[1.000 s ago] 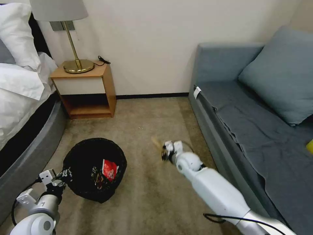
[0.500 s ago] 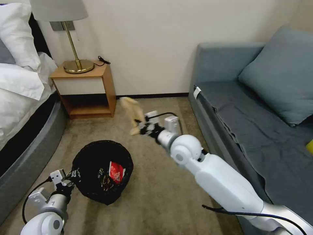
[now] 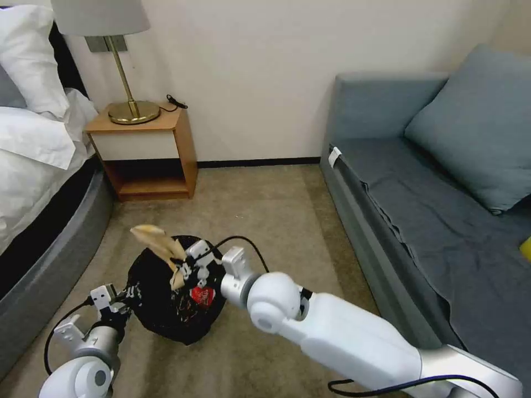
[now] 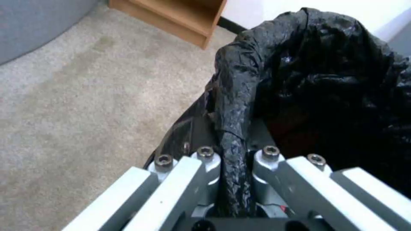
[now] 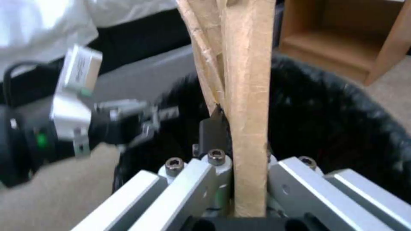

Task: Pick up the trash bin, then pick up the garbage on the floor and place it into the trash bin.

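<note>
Left gripper [image 3: 123,299] clamped on the trash bin [image 3: 166,309] rim, liner pinched, holding it as a catcher. Right gripper [image 3: 185,269] over the opening, squeezing the tan paper [image 3: 157,243], poised to drop beside the red-white wrapper [image 3: 202,296].

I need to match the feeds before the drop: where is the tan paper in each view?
Head view: tan paper in the right gripper, over the trash bin.
Left wrist view: not there.
Right wrist view: centre, clamped, running up.
Shared landmark: the bin's black liner.
</note>
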Controlling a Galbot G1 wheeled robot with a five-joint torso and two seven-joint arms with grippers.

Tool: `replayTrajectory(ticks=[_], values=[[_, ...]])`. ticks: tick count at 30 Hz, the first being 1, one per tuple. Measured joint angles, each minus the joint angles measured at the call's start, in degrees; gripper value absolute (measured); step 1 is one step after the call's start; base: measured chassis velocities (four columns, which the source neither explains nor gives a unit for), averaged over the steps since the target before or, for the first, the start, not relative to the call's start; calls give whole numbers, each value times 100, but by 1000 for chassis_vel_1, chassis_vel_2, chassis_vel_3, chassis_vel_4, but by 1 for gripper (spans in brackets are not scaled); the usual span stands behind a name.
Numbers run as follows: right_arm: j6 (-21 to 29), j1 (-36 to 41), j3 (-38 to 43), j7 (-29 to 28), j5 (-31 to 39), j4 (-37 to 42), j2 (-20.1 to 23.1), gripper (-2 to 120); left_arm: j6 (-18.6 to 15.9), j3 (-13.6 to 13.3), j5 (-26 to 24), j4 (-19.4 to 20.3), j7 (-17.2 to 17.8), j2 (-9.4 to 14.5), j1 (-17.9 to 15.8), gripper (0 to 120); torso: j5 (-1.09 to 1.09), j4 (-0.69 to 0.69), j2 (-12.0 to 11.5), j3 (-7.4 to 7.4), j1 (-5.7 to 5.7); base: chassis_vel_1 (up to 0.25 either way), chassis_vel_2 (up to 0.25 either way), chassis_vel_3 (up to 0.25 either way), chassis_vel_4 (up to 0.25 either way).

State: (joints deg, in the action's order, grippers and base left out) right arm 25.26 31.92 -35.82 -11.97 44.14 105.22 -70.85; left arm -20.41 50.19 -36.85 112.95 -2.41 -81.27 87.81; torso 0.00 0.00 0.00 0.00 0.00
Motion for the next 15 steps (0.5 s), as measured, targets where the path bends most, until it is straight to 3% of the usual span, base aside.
replayTrajectory(ticks=[7, 15], values=[[53, 105, -153, -77, -279, -26, 31, 4, -59, 27, -135, 26, 17, 61, -2, 4, 0, 0, 0, 0, 0, 0, 0, 0, 0], [134, 413, 8, -165, -456, 115, 86, 38, -88, -10, -145, 59, 29, 143, 3, 4, 0, -1, 0, 0, 0, 0, 0, 0, 0]])
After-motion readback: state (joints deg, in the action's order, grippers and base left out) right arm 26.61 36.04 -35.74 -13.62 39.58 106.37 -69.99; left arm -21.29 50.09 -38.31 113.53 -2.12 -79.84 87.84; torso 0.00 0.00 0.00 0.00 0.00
